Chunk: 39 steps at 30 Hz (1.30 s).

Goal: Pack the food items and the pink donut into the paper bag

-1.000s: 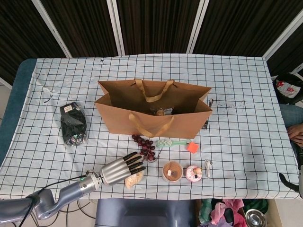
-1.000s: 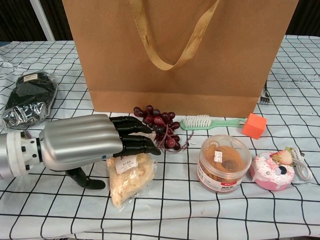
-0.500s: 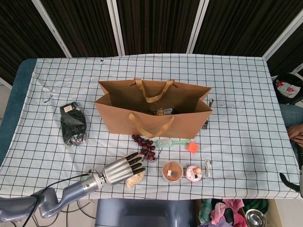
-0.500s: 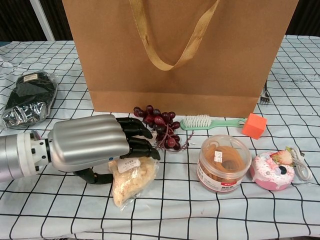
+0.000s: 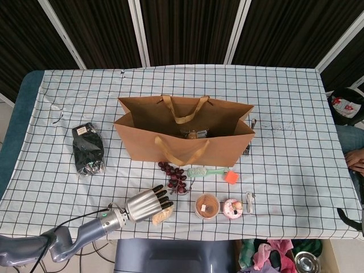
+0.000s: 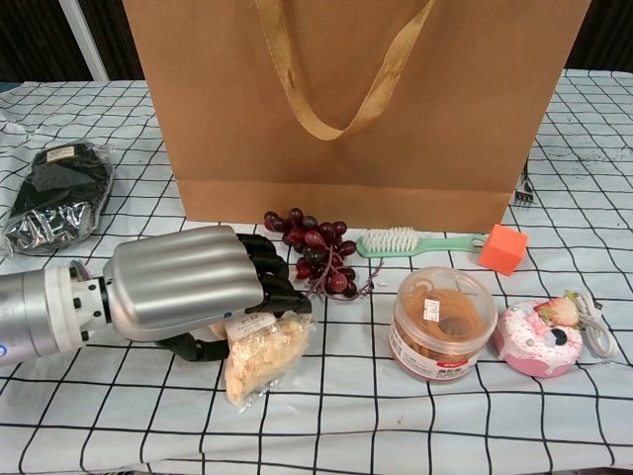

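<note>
- While the left hand (image 6: 183, 282) curls over the top of the clear snack packet (image 6: 259, 354), its fingers (image 6: 272, 282) bend down onto it, thumb hooked beneath; whether they truly grip it, I cannot tell.
- Best close fully on the packet's upper end before lifting; the film looks slippery.
- Just beyond the fingertips lie the grapes (image 6: 316, 255); keep clear of them.
- Behind those stands the paper bag (image 5: 185, 136), open-topped: lift high over its rim.
- Far to the fingers' right sits the pink donut (image 6: 537, 336), untouched.
</note>
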Each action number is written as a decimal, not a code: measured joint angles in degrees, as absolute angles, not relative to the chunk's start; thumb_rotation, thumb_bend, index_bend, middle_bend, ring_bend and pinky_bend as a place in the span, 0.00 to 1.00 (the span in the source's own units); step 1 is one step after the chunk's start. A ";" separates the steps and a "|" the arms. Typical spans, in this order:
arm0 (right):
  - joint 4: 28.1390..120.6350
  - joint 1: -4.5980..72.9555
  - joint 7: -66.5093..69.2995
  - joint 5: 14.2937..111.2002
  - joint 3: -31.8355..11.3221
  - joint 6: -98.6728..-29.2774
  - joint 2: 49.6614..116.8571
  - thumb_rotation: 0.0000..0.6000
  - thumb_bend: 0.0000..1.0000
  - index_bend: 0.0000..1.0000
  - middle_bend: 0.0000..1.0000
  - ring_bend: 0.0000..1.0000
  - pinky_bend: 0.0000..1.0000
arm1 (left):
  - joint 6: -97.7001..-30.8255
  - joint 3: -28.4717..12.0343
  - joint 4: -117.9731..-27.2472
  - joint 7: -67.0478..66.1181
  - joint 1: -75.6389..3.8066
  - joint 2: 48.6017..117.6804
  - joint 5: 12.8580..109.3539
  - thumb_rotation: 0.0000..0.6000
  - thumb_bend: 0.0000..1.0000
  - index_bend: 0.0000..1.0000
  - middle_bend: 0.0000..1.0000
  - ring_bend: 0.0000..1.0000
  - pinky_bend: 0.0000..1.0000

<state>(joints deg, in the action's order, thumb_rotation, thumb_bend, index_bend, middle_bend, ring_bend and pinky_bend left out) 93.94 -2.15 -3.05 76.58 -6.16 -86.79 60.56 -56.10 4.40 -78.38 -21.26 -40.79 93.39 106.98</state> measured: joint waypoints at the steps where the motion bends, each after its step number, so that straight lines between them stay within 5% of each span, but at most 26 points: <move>1: 93.94 -2.15 -3.07 76.59 -6.15 -86.79 60.54 1.00 0.18 0.05 0.15 0.24 0.23 | -56.31 4.42 -78.37 -21.36 -40.75 93.45 106.94 1.00 0.35 0.28 0.42 0.26 0.28; 10: 94.08 -2.26 -2.90 76.82 -6.18 -87.09 60.37 1.00 0.18 0.05 0.15 0.24 0.23 | -61.93 3.52 -79.86 -21.29 -40.46 92.89 107.97 1.00 0.35 0.29 0.42 0.26 0.28; 19: 93.91 -2.09 -3.21 76.81 -6.07 -86.70 60.66 1.00 0.18 0.05 0.15 0.24 0.23 | -71.23 -0.24 -90.87 -23.12 -39.60 85.25 110.11 1.00 0.35 0.30 0.42 0.26 0.29; 29: 93.67 -1.64 -4.31 76.42 -5.82 -85.60 61.34 1.00 0.18 0.05 0.15 0.24 0.23 | -77.51 -9.11 -105.26 -26.48 -39.67 73.61 111.21 1.00 0.35 0.31 0.42 0.26 0.31; 39: 93.46 -1.33 -4.99 76.26 -5.70 -85.08 61.85 1.00 0.18 0.05 0.15 0.24 0.23 | -76.66 -19.17 -107.79 -26.86 -43.67 70.94 105.08 1.00 0.35 0.32 0.42 0.26 0.33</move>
